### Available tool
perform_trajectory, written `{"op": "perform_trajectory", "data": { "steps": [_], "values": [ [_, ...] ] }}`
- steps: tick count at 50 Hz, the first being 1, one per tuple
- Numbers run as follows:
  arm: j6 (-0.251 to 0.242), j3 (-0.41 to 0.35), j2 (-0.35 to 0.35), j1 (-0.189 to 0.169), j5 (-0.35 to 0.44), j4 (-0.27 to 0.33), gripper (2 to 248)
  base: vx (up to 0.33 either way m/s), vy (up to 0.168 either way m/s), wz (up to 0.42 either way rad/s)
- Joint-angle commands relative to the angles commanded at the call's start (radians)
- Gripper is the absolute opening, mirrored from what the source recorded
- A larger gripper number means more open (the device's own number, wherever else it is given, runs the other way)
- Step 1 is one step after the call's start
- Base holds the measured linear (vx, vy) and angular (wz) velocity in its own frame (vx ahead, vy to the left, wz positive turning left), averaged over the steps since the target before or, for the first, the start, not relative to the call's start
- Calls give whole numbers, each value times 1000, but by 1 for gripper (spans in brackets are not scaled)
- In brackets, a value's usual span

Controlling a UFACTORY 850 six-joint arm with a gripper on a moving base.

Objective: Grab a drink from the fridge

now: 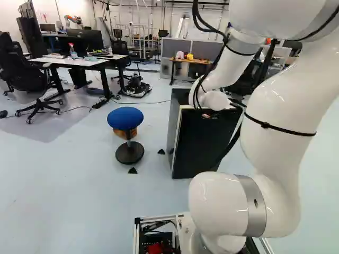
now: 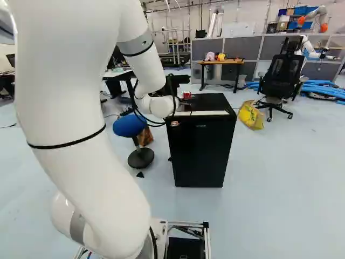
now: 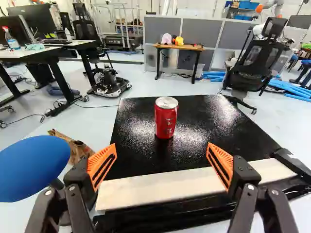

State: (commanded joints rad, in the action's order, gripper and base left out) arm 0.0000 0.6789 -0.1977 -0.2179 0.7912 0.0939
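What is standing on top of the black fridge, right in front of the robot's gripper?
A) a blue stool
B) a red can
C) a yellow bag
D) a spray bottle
B: the red can stands upright on the flat top of the black fridge, ahead of the open gripper.

Can (image 3: 165, 121) on fridge (image 2: 202, 151), stool (image 1: 125, 117) left (near it)

Lane open over fridge (image 2: 200, 151) top up to red can (image 3: 165, 117), which blocks it; blue stool (image 3: 34, 167) crowds one side.
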Motion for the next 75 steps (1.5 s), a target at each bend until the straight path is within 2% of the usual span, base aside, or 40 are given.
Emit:
{"op": "perform_trajectory", "data": {
  "steps": [18, 57, 75],
  "values": [
    [0, 59, -90, 7, 41, -16, 247, 0, 0, 0],
    [0, 202, -285, 20, 129, -96, 247, 0, 0, 0],
    [0, 272, -361, 26, 131, -97, 247, 0, 0, 0]
  ]
}}
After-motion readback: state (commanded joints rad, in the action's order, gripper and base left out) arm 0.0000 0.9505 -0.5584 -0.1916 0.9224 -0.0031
